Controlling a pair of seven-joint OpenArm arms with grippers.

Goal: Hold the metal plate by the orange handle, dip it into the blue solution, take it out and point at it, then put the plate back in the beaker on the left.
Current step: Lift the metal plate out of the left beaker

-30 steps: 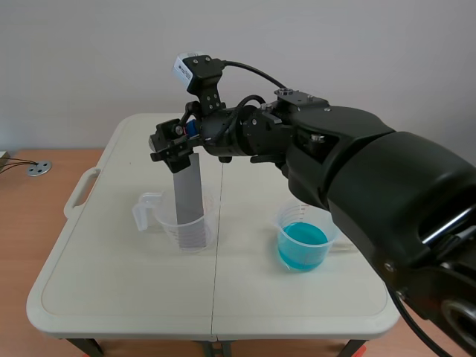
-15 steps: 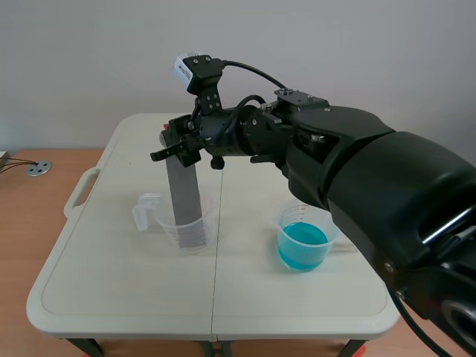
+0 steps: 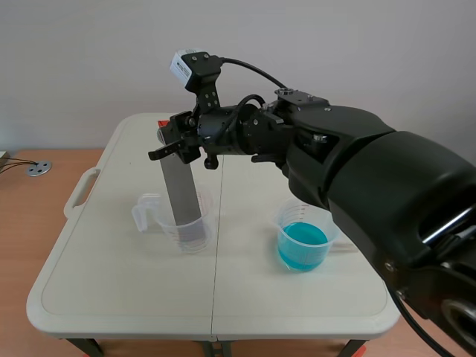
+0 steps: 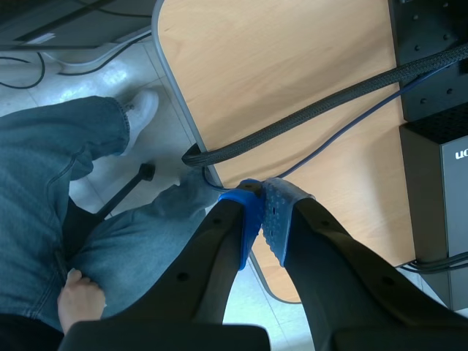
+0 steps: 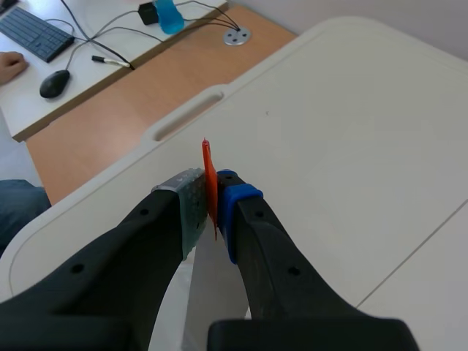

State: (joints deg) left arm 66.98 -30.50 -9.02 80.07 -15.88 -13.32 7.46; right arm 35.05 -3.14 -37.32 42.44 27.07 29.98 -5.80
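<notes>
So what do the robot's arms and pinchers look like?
The right arm is big, black and rounded. A small white-and-black camera sits near its wrist, with a black cable curving away from it. The left gripper and the right gripper each have two thick black fingers tipped with soft pads, one blue and one dotted grey.

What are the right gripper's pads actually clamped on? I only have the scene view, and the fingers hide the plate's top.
Observer: The right wrist view shows the right gripper shut on the thin orange handle, which sits edge-on between its pads.
Operator: And the left arm? It's nowhere in my view.
Observer: The left wrist view shows the left gripper shut on nothing, pads together, above the edge of a wooden desk rather than over the work table.
</notes>
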